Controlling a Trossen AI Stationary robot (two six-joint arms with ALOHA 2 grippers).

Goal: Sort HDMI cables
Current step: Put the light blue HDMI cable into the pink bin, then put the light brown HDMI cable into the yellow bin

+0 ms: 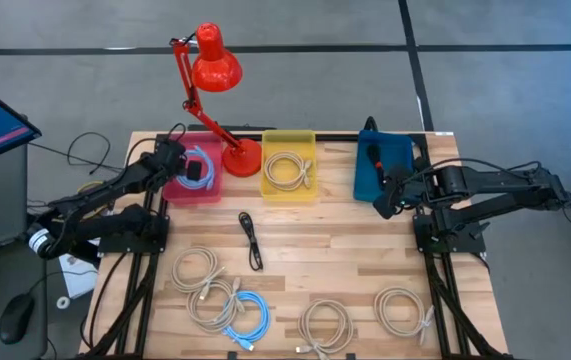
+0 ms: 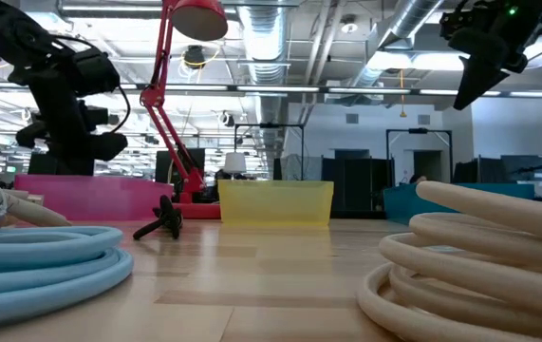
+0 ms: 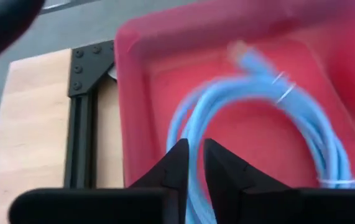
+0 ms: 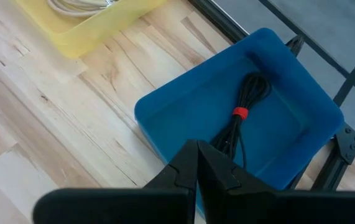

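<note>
My left gripper (image 1: 197, 172) is down inside the pink bin (image 1: 177, 187), slightly open over a light blue coiled cable (image 3: 270, 99). My right gripper (image 1: 380, 200) hovers shut and holding nothing above the near edge of the blue bin (image 4: 183, 118), where a black folded cable (image 4: 242, 118) with a red tie lies. A beige coil (image 1: 287, 170) rests in the yellow bin (image 1: 290, 138). On the table lie a black folded cable (image 1: 252, 240), several beige coils (image 1: 195, 268) (image 1: 327, 325) (image 1: 403, 310) and a light blue coil (image 1: 248, 318). My left gripper (image 3: 196, 155) comes from above, pointing down into the pink bin, with a strand of the light blue coil (image 3: 193, 190) showing in the narrow gap between its fingers. The rest of the coil spreads over the bin's floor (image 3: 258, 143).
A red desk lamp (image 1: 215, 60) stands with its base (image 1: 242, 157) between the pink and yellow bins, its arm reaching over the far edge. The three bins line the table's far side. A laptop and a mouse sit off the table's left. Bare wood lies mid-table.
</note>
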